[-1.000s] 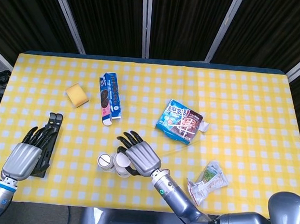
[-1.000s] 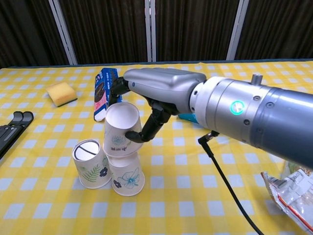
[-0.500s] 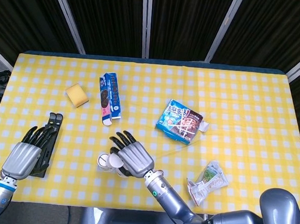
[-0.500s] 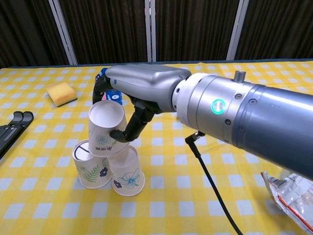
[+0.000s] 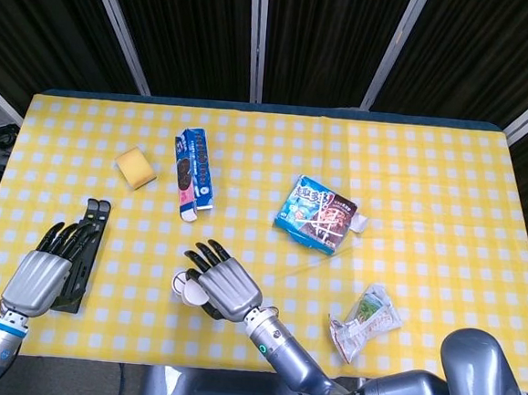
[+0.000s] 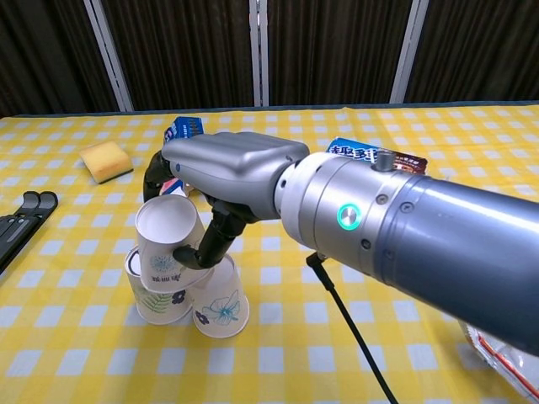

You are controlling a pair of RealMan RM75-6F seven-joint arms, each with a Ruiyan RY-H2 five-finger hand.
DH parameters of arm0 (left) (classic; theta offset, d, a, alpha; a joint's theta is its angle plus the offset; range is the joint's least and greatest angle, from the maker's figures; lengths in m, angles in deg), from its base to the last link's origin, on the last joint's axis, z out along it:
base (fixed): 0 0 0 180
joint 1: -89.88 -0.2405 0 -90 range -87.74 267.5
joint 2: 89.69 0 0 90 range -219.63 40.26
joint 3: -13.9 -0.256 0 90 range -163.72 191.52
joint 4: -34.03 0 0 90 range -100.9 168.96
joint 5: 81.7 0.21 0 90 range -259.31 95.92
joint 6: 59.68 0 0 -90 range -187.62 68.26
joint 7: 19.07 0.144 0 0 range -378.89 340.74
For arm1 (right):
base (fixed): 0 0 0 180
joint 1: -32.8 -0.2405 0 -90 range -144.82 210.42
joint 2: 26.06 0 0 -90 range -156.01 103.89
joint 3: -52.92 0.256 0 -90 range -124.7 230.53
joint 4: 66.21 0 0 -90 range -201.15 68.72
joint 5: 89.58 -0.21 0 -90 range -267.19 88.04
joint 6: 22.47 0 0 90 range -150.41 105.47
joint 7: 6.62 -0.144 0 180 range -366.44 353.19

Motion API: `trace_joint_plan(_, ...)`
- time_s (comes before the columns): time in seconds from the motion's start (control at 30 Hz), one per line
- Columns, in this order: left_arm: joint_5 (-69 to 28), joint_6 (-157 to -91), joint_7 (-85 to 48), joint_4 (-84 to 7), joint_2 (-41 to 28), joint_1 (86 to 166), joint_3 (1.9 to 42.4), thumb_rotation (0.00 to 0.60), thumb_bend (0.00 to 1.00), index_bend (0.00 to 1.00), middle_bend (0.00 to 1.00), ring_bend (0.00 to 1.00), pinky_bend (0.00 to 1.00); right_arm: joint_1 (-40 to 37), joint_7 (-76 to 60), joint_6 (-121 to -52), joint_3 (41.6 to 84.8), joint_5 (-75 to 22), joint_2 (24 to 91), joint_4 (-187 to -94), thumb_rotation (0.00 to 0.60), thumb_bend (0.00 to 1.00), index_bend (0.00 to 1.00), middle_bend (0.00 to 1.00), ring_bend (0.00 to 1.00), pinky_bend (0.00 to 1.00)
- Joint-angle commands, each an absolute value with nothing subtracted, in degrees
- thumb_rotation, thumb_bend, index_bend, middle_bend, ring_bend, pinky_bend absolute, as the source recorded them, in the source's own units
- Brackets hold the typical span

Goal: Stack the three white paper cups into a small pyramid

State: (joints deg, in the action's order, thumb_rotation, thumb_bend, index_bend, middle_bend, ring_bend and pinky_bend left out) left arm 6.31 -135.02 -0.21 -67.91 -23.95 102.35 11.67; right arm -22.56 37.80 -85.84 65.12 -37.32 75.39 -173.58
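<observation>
Two white paper cups stand upside down and side by side near the table's front: one with a green leaf print (image 6: 157, 297), one with a blue flower (image 6: 220, 306). My right hand (image 6: 221, 171) grips a third white cup (image 6: 164, 242) from the side. That cup is tilted, its base facing the chest camera, and it sits low over the leaf-print cup and the gap between the two. In the head view my right hand (image 5: 225, 286) covers most of the cups; only the held cup's base and part of the leaf-print cup show. My left hand (image 5: 38, 278) lies open at the front left, holding nothing.
A black tool (image 5: 88, 236) lies beside my left hand. A yellow sponge (image 5: 136, 166) and a blue cookie box (image 5: 193, 174) lie further back. A blue snack pack (image 5: 317, 215) is at centre right and a crumpled wrapper (image 5: 364, 319) at the front right.
My right hand has carried the held cup leftward, from above the flower cup to over the leaf-print cup and the gap. My left hand has not moved.
</observation>
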Motion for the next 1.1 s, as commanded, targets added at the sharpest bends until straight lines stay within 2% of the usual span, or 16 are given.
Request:
trace_joint_plan(0.03,6.36,-135.11,-0.31,-67.89,-23.95,102.32,11.69,0.600,0.22,0.00,0.00,0.00,0.00,-22.58,37.78,-86.43,64.94,-36.68,75.69,-173.19,0.600,0.25,0.39,0.08,0.00,0.00)
trace_joint_plan(0.17,6.34,-135.12,-0.24,-67.88,-23.90,102.30,11.73,0.600,0.22,0.00,0.00,0.00,0.00,-22.53,38.33,-87.05,64.67,-36.82,75.40,-173.83,0.600,0.20,0.26,0.01,0.00,0.00)
trace_joint_plan(0.27,6.36,-135.13,-0.11,-67.89,-23.85,102.29,11.74,0.600,0.22,0.00,0.00,0.00,0.00,-22.63,39.20,-87.59,64.69,-37.29,75.02,-174.77,0.600,0.17,0.18,0.00,0.00,0.00)
trace_joint_plan(0.53,6.20,-135.07,0.17,-67.97,-23.79,102.26,11.78,0.600,0.22,0.00,0.00,0.00,0.00,-22.61,42.18,-89.96,64.29,-38.14,73.54,-177.46,0.600,0.17,0.13,0.00,0.00,0.00)
trace_joint_plan(0.7,6.10,-135.16,0.21,-67.87,-23.78,102.18,11.82,0.600,0.22,0.00,0.00,0.00,0.00,-21.15,44.28,-93.32,63.04,-36.96,70.43,-179.65,0.600,0.17,0.13,0.00,0.00,0.00)
trace_joint_plan(0.83,5.86,-135.44,0.18,-67.84,-23.74,102.06,12.02,0.600,0.22,0.00,0.00,0.00,0.00,-17.89,44.43,-96.98,60.37,-34.30,65.06,-182.47,0.600,0.17,0.12,0.00,0.00,0.00)
trace_joint_plan(0.97,5.83,-136.16,-0.14,-67.78,-23.57,101.79,12.28,0.600,0.22,0.00,0.00,0.00,0.00,-11.39,40.13,-102.39,54.39,-26.54,57.78,-183.45,0.600,0.17,0.12,0.00,0.00,0.00)
trace_joint_plan(1.1,5.73,-136.61,-0.12,-67.67,-23.37,101.60,12.47,0.600,0.22,0.00,0.00,0.00,0.00,-5.27,31.57,-106.52,49.80,-19.62,53.27,-180.35,0.600,0.17,0.12,0.00,0.00,0.00)
